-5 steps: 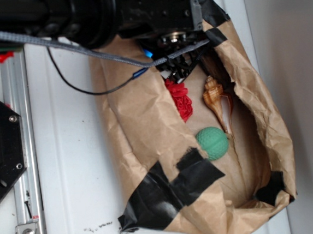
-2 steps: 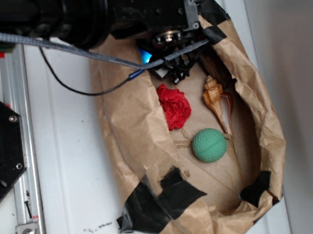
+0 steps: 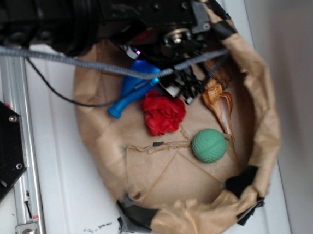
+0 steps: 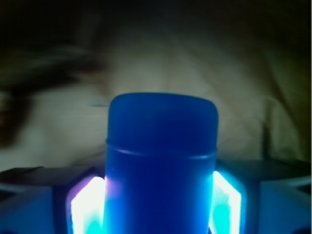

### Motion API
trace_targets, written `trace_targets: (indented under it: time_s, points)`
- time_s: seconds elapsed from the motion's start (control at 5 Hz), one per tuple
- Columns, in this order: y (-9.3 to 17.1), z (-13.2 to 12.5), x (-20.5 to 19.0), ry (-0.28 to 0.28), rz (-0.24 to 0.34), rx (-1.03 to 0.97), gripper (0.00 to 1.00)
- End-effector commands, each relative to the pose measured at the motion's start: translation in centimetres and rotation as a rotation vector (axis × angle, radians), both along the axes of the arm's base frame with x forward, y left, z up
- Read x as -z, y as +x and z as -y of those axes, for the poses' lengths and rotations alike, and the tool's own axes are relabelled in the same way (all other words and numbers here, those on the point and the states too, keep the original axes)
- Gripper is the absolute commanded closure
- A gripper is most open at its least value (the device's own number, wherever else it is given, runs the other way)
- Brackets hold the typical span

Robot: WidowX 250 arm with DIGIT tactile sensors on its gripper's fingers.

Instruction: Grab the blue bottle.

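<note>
- The blue bottle (image 3: pixel 133 88) lies inside the brown paper bag (image 3: pixel 258 124), near its top left; neck and mouth point down-left, wide body tucked under the arm's wrist.
- The gripper (image 4: pixel 156 204) straddles that wide end. In the wrist view the bottle (image 4: pixel 161 161) fills the space between the fingers (image 4: pixel 85 207), lit blue on both sides — clamped on it, by the look of things.
- Whether the bottle is clear of the bag floor cannot be told from the exterior view.
- Neighbours: red crumpled object (image 3: pixel 162 112) just beside the bottle, seashell (image 3: pixel 217 102) to the right, green ball (image 3: pixel 209 144) lower, apart from the bottle.
- Step judged: grasp made, or closing out.
- Next move calls for a straight lift, keeping the neck clear of the red crumpled object and the bag wall — smooth plastic could slip.
</note>
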State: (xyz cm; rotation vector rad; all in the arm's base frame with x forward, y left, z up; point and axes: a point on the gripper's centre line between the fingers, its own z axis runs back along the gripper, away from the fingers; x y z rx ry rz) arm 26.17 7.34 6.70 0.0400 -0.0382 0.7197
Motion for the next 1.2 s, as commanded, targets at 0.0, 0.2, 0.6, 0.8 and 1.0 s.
trace_targets:
  time_s: [0.0,0.2,0.6,0.8,1.0]
  points:
    - [0.4,0.5,-4.5,-0.016,0.119,0.099,1.0]
    - [1.1,1.7,-7.1,-0.019,-0.009,0.348,1.0]
    - [0.8,4.8,-9.2,-0.004,0.133,0.453,1.0]
    - [1.3,4.9,-9.0,-0.015,0.151,0.54,1.0]
    - [1.1,4.8,-8.0,-0.049,0.13,0.526,1.0]
